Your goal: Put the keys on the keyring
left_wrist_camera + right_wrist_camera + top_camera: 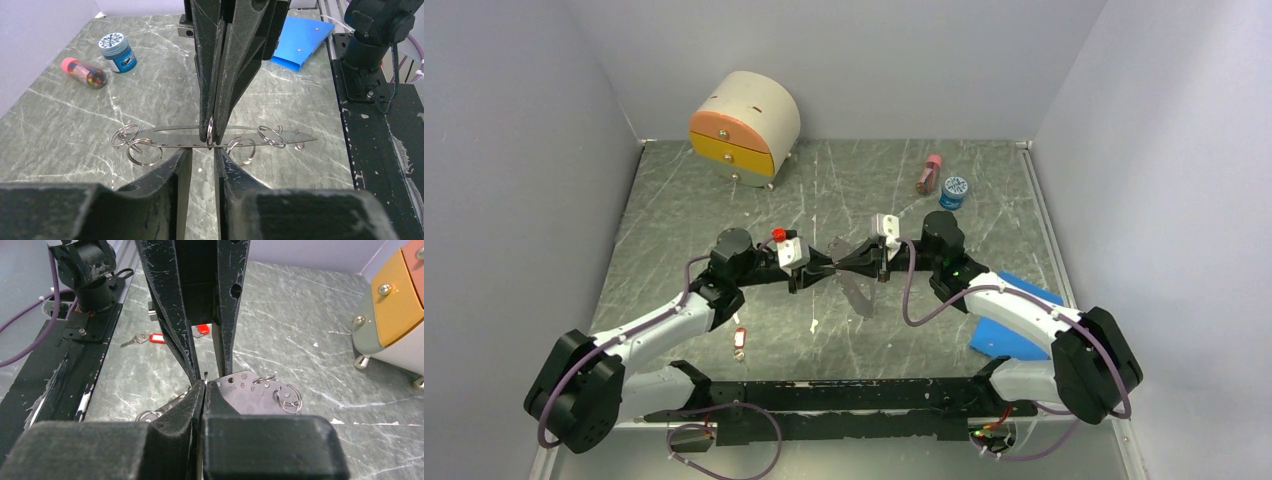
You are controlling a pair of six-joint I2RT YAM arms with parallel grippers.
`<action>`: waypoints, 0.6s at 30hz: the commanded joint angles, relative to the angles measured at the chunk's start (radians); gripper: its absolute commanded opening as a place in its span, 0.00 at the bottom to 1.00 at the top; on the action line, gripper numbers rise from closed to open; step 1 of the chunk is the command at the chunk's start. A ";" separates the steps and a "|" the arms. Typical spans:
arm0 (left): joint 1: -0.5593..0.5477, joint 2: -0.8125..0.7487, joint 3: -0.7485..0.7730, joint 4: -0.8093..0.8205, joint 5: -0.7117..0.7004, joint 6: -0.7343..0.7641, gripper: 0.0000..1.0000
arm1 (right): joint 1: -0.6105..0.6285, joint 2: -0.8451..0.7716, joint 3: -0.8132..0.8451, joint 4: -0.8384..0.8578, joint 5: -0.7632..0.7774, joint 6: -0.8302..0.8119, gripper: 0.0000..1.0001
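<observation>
A thin metal plate [170,136] with numbered holes hangs above the table between my two grippers and carries several small split rings. My right gripper [205,385] is shut on one of these, the keyring [209,134], whose wire pokes out between its tips. My left gripper [202,151] faces it just short of the plate's edge, jaws a narrow gap apart with nothing between them. One of the keys [740,342], with a red tag, lies on the table near the left arm. A second red tag [778,235] shows under the left arm.
A rounded drawer box [744,125] stands at the back left. A pink bottle [930,173] and a blue-lidded jar [953,191] sit at the back right. A blue folder [1014,325] lies under the right arm.
</observation>
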 commanded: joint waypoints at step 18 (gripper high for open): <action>-0.021 -0.192 0.035 -0.139 -0.082 0.113 0.35 | 0.016 0.016 -0.055 0.261 0.017 0.127 0.00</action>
